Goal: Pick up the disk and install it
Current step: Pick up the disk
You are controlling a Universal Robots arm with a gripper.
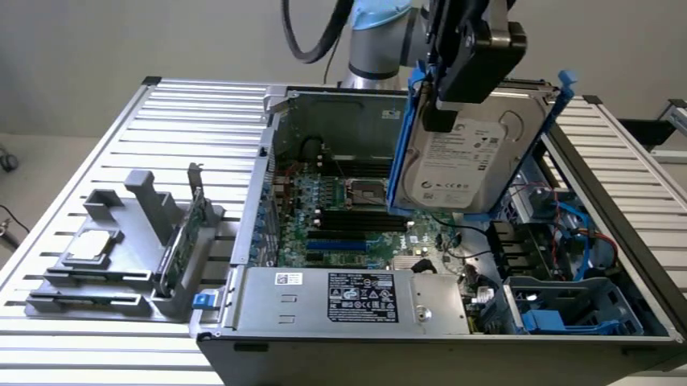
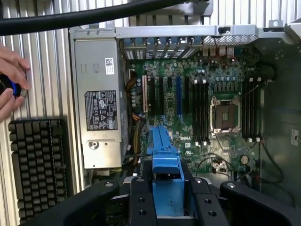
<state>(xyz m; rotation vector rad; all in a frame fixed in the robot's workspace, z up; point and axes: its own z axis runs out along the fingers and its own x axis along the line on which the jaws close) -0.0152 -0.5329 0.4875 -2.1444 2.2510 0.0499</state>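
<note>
The disk [image 1: 464,157], a silver-grey hard drive with a white label and blue rails, hangs upright and slightly tilted above the open computer case [image 1: 269,153]. My gripper [image 1: 456,92] holds its upper edge, black fingers [image 1: 438,117] reaching down over the label side. In the wrist view the disk's blue rail [image 2: 164,162] sits between the black fingers [image 2: 141,200] of my gripper [image 2: 165,200], over the motherboard [image 2: 207,99].
A blue-lined drive bay [image 1: 569,310] sits at the case's near corner on the exterior view's right. The power supply [image 1: 333,297] spans the left half of the case's near side. A grey holder [image 1: 129,241] carries a square chip [image 1: 92,245] and a green card [image 1: 183,233]. A person's hand [image 2: 11,80] rests beside a black keyboard [image 2: 37,165].
</note>
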